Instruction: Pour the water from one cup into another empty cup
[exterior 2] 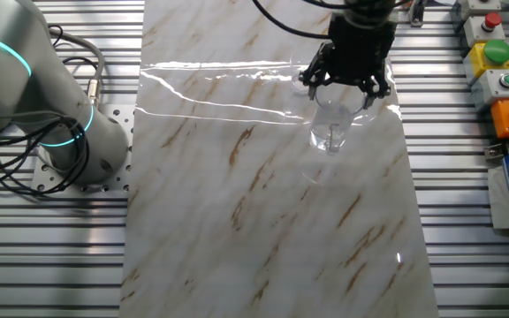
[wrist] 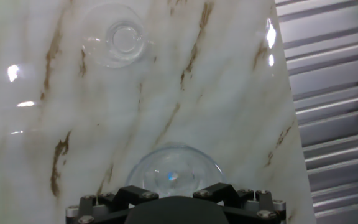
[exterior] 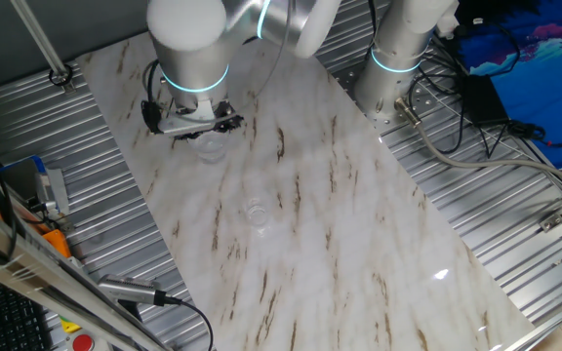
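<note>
Gripper is sitting directly above the larger tumbler, its dark fingers coming down around the rim on either side. Cannot tell whether the fingers are pressing the glass or merely flanking it; contact points are hidden in all views. Tumbler is upright under the hand in the other fixed view; whether its base is touching the table is not clear. Hand view is showing the tumbler's round rim just ahead of the gripper body, a small glint inside. Water itself is not making out clearly. Smaller cup is standing upright on the marble table, well apart from the tumbler, faintly showing in one fixed view.
</note>
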Controlling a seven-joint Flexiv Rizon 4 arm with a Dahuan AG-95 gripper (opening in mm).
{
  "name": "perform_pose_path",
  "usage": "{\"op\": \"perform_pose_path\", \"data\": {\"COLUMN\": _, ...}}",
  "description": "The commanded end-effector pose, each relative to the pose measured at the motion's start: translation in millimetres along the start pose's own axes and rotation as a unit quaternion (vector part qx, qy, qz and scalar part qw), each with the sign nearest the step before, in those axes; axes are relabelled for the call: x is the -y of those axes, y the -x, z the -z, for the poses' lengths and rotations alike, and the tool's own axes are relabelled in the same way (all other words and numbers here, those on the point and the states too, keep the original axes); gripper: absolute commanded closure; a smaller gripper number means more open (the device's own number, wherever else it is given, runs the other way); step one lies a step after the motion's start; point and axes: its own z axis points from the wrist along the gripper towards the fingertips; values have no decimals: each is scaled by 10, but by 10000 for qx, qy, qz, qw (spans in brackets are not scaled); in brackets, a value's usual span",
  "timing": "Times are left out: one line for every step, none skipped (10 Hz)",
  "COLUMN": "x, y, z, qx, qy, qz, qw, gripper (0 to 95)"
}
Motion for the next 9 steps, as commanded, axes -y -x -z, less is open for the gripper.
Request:
{"op": "perform_pose_path", "data": {"x": -10, "y": -11, "z": 2, "qx": 119, "qy": -6, "qz": 59, "qw": 9999, "gripper": 950}}
{"op": "perform_pose_path", "data": {"x": -10, "y": -11, "z": 2, "qx": 174, "qy": -3, "qz": 122, "qw": 9998, "gripper": 950}}
{"op": "perform_pose_path", "data": {"x": -11, "y": -14, "z": 3, "qx": 223, "qy": -20, "qz": 187, "qw": 9996, "gripper": 950}}
{"op": "perform_pose_path", "data": {"x": -11, "y": -15, "z": 3, "qx": 295, "qy": -11, "qz": 256, "qw": 9992, "gripper": 950}}
{"op": "perform_pose_path", "data": {"x": -11, "y": -15, "z": 3, "qx": 419, "qy": -6, "qz": 258, "qw": 9988, "gripper": 950}}
{"op": "perform_pose_path", "data": {"x": -11, "y": -15, "z": 3, "qx": 497, "qy": 1, "qz": 253, "qw": 9984, "gripper": 950}}
{"op": "perform_pose_path", "data": {"x": -9, "y": -14, "z": 4, "qx": 514, "qy": -7, "qz": 193, "qw": 9985, "gripper": 950}}
{"op": "perform_pose_path", "data": {"x": -9, "y": -14, "z": 4, "qx": 514, "qy": -31, "qz": 157, "qw": 9985, "gripper": 950}}
{"op": "perform_pose_path", "data": {"x": -9, "y": -14, "z": 4, "qx": 655, "qy": -58, "qz": -38, "qw": 9978, "gripper": 950}}
